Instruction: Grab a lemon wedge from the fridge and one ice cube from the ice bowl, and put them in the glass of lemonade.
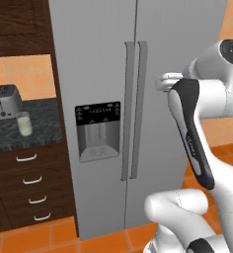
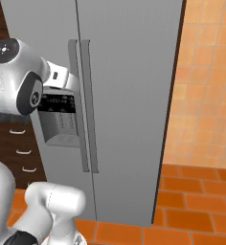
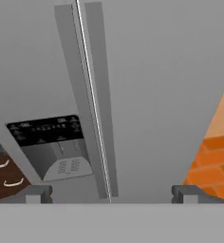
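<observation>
1. Grey steel fridge (image 1: 138, 99), both doors shut, stands right in front of the arm; long vertical handles (image 3: 92, 109) meet at centre, black dispenser (image 1: 97, 131) on left door.
2. Gripper (image 3: 111, 193): tips spread wide apart, nothing btwn them, facing the handles, not touching yet.
3. Glass of lemonade (image 1: 24, 123) on dark counter beside toaster (image 1: 3, 101), left of fridge.
4. Progress: looks like nothing done; door opening, wedge, ice all left.

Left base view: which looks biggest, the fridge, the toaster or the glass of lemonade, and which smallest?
1. Fridge, by far the largest.
2. Toaster, partly cut off by the picture's left edge.
3. Glass of lemonade, the smallest; it stands beside the toaster on the counter, so nearness hardly skews this.
</observation>
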You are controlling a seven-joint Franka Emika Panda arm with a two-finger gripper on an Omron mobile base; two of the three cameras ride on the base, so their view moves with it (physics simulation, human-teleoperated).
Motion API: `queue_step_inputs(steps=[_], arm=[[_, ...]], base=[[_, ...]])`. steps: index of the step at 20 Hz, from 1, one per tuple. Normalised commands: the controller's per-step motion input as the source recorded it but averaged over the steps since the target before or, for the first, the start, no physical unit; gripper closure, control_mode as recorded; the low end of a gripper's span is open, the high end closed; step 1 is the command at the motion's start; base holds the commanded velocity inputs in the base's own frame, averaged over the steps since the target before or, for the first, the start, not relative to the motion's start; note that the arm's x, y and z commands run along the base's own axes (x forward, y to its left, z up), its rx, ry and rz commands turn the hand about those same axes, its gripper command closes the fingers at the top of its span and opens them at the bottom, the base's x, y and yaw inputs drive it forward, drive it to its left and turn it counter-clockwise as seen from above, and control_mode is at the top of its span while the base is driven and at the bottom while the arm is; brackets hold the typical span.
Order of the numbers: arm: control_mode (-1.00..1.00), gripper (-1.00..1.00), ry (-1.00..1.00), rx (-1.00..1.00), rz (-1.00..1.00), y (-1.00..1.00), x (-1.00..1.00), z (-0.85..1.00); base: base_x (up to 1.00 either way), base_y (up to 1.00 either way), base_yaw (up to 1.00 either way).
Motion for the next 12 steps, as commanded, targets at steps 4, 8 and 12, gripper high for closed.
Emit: queue_step_inputs(steps=[4, 8, 12], arm=[[-1.0, -1.0, 0.01, -0.01, -0.07, 0.23, 1.0, -0.82], [-1.0, -1.0, 0.07, 0.0, 0.0, 0.27, 1.0, -0.97], [-1.0, -1.0, 0.09, 0.01, 0.05, 0.05, 0.97, -0.44]], base=[[0.0, 0.0, 0.0], [0.0, 0.0, 0.0], [0.0, 0.0, 0.0]])
